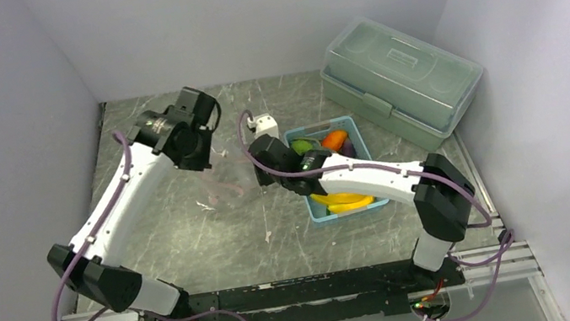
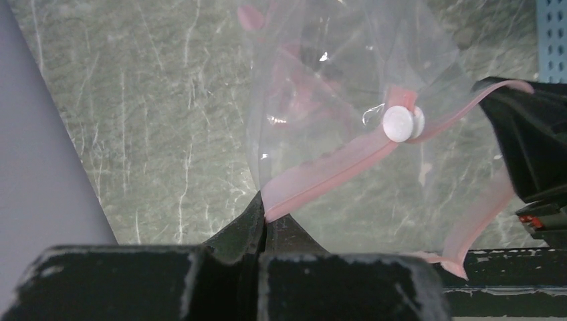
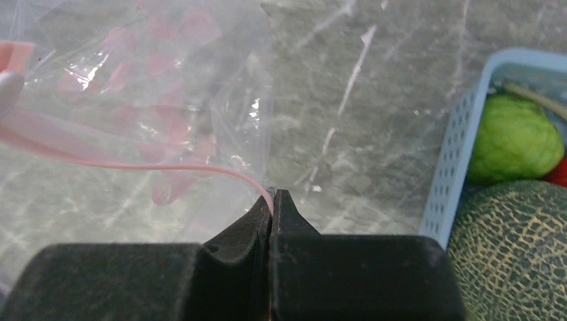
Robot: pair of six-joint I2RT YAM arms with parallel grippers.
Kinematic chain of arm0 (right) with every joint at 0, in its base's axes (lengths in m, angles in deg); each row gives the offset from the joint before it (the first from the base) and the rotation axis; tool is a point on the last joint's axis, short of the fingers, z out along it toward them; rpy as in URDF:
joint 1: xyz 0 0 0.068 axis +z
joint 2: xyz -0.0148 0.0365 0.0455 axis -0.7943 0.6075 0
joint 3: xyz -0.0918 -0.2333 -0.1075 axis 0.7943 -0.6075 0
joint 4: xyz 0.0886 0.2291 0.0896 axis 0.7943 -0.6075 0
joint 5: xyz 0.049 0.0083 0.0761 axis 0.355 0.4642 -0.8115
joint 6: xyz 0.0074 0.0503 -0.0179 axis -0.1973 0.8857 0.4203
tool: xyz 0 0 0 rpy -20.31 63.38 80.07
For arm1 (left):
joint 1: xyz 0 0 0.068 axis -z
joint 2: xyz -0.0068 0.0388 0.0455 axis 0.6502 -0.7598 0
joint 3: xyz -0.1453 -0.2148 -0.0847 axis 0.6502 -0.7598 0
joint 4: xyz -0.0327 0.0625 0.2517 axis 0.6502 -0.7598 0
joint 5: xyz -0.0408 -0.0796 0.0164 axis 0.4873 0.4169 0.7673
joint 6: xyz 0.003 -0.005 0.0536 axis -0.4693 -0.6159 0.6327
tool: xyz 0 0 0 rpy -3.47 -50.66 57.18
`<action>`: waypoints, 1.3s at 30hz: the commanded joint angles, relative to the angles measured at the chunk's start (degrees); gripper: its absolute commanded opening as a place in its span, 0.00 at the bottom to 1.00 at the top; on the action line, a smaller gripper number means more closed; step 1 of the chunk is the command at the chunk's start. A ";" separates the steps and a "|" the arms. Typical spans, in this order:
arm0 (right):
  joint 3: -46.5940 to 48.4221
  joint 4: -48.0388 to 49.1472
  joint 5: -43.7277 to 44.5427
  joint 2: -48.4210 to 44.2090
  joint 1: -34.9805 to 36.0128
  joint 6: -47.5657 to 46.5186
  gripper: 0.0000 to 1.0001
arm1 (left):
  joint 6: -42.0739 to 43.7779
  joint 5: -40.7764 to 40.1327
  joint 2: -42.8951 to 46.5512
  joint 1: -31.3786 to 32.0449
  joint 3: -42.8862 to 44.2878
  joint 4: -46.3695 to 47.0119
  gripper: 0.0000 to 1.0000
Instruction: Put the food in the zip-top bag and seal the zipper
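left tool (image 2: pixel 266 217) clamped on 1 end of the zipper (image 2: pixel 321 175), right tool (image 3: pixel 273 200) pinched shut on the other end. the pink strip runs left-to-right between the 2, with 1 white slider (image 2: pixel 399 124) part-way along. 1 zip-top bag (image 1: pixel 226 188), clear, no food seen inside, over the middle of the bench (image 1: pixel 192 242). the food sits in 1 blue basket (image 3: pixel 455 147) just right of the right tool: 1 melon (image 3: pixel 515 241), 1 lime-green fruit (image 3: pixel 513 137), 1 orange-red piece (image 1: pixel 335 139), 1 banana bunch (image 1: pixel 345 200); the rest cannot be told. right tool is nearer the food, but both are occupied.
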 commanded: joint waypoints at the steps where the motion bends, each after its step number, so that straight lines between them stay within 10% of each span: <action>1: -3.99 -4.86 4.08 -1.82 -1.38 -0.20 0.00 | -1.81 -6.28 -0.84 1.81 -2.14 2.22 0.00; 17: -16.04 -11.07 10.64 -13.82 -1.69 1.56 0.00 | -2.87 -9.50 -1.32 2.78 -7.14 4.47 0.00; 39: -7.59 0.75 -2.14 -12.25 -1.45 4.14 0.00 | 0.46 -9.53 0.59 3.48 6.19 -0.40 0.00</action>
